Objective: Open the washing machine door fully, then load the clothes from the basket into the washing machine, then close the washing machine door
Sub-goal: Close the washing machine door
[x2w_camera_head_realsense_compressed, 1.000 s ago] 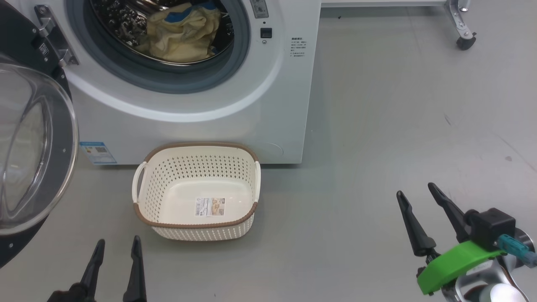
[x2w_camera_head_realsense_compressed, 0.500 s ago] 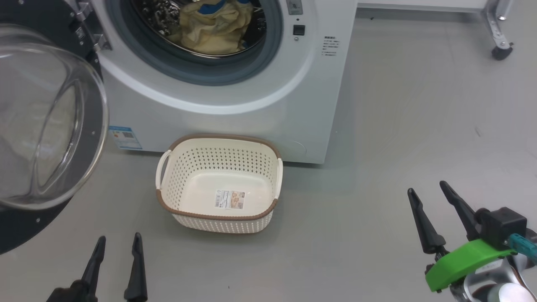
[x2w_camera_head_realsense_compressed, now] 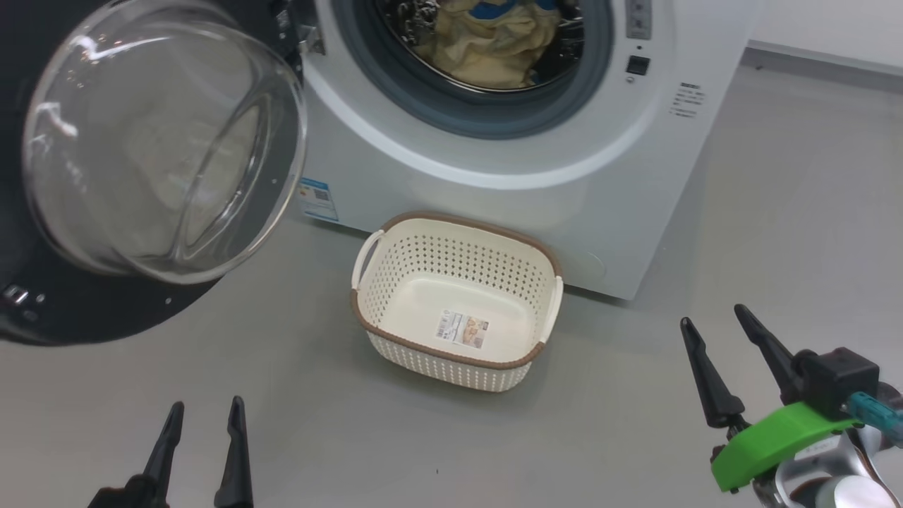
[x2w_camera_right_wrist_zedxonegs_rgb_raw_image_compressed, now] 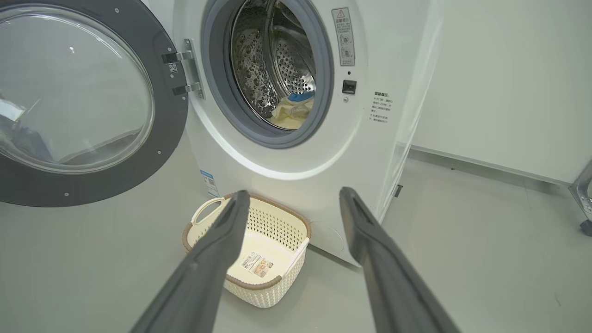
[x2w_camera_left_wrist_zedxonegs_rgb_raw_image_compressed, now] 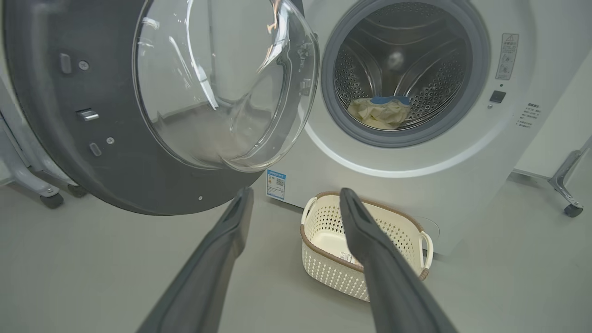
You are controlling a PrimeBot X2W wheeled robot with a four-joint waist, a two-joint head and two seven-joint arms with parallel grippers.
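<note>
Clothes (x2w_camera_head_realsense_compressed: pixel 487 39), seemingly all, lie in the washing machine (x2w_camera_head_realsense_compressed: pixel 564 183) beyond the empty, wide-open left claw (x2w_camera_head_realsense_compressed: pixel 206 403) and right claw (x2w_camera_head_realsense_compressed: pixel 712 315), basket (x2w_camera_head_realsense_compressed: pixel 458 363) bare between, so the door (x2w_camera_head_realsense_compressed: pixel 85 317) beyond the left claw awaits closing.

**Head view:** mounted high, angled steeply down and forward onto the grey floor (x2w_camera_head_realsense_compressed: pixel 776 212). The small cream perforated plastic basket (x2w_camera_head_realsense_compressed: pixel 451 367) sits near centre, and the big white front-loading washing machine (x2w_camera_head_realsense_compressed: pixel 536 204) is cropped by the top edge.

**Left wrist view:** low, near level, facing the machine's front from the side of its round black-rimmed glass door (x2w_camera_left_wrist_zedxonegs_rgb_raw_image_compressed: pixel 55 138), which is close.

**Right wrist view:** low, set off to the right, facing the machine obliquely so its side panel shows.

**Common to all three:** basket, door, perforated steel drum (x2w_camera_left_wrist_zedxonegs_rgb_raw_image_compressed: pixel 407 60).
</note>
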